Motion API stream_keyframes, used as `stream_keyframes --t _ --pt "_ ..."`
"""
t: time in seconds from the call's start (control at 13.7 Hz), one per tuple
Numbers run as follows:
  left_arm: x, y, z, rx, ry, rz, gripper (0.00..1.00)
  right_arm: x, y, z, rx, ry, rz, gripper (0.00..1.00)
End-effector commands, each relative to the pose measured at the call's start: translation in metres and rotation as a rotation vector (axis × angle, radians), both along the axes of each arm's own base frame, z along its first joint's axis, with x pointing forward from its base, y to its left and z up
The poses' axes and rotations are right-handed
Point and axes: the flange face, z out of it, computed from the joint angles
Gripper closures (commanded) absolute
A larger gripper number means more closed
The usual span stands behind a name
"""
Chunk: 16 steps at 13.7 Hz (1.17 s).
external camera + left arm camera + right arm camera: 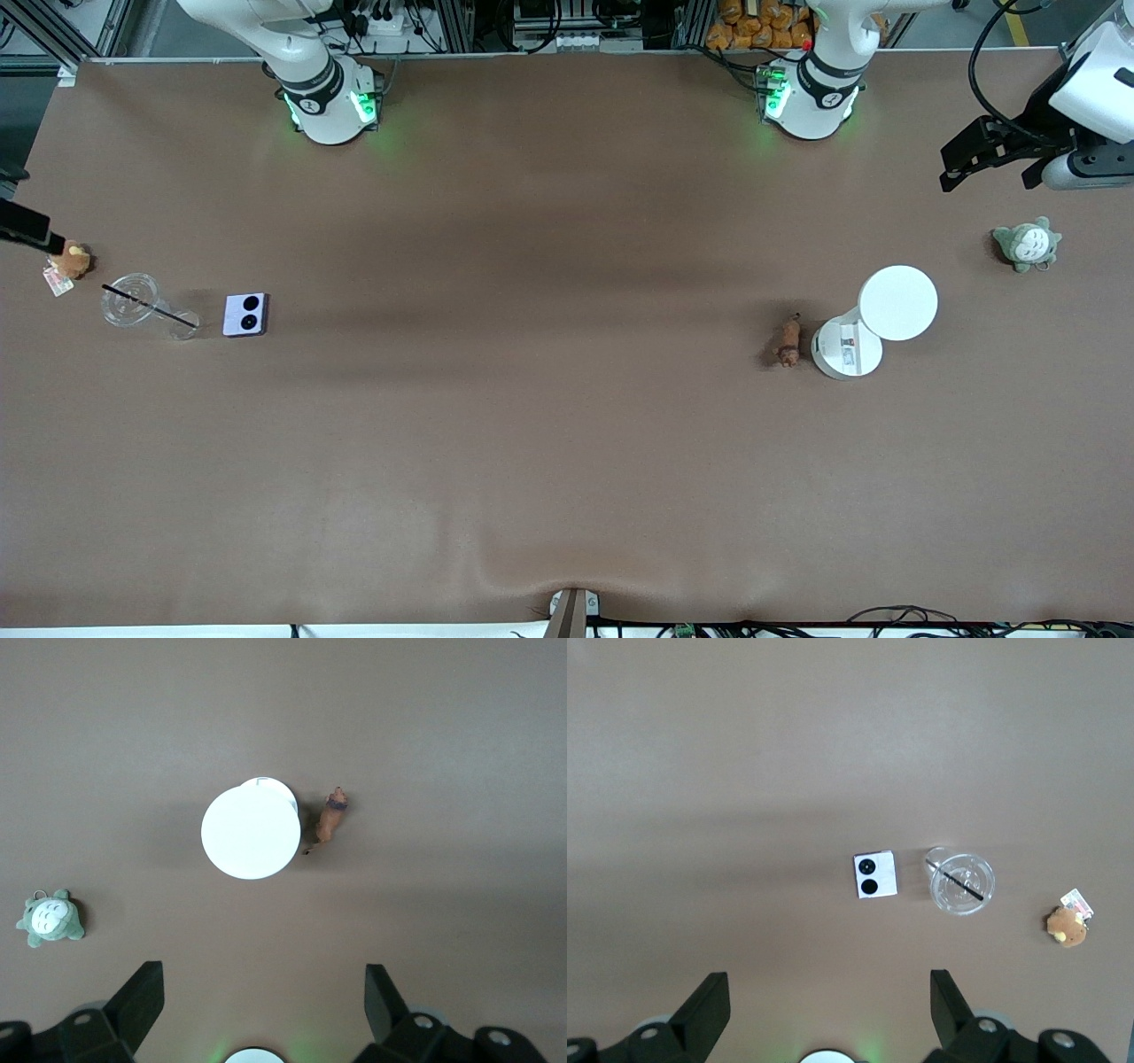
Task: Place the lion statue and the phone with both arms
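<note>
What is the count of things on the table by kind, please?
Plush toys: 2, grey-green plush, brown plush
Figurines: 1, lion statue
Phones: 1, phone
Clear cups: 1, cup
White lamps: 1, lamp
Total: 6

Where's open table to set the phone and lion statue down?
The widest bare stretch lies mid-table, between the phone and the lion statue, and along the table edge nearest the front camera. Crowded: clear cup and brown plush beside the phone; white lamp beside the statue.
</note>
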Motion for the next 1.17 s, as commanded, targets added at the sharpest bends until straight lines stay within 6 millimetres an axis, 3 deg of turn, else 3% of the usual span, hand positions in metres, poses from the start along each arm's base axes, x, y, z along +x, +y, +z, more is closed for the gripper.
stream_keyframes --t 0.0,0.22,0.66,1.02,1.1 --pt "-0.014 -0.001 0.0 -0.013 -0.016 0.007 0.0 -0.015 -0.003 0.014 0.013 -0.001 0.0 0.0" --pt "-0.016 -0.003 -0.001 -0.011 -0.035 0.003 0.0 -0.026 -0.003 0.006 0.027 0.008 0.004 0.0" --pt "-0.011 -0.002 0.005 -0.016 -0.045 -0.006 0.0 -0.054 -0.004 -0.029 0.067 -0.041 0.017 0.0" --pt "-0.006 -0.001 0.018 -0.02 -0.071 -0.01 0.0 -0.079 0.021 -0.048 -0.013 -0.079 0.074 0.0" --pt "-0.003 -0.002 0.02 -0.02 -0.074 -0.011 0.0 -0.077 0.02 -0.048 -0.022 -0.082 0.076 0.0"
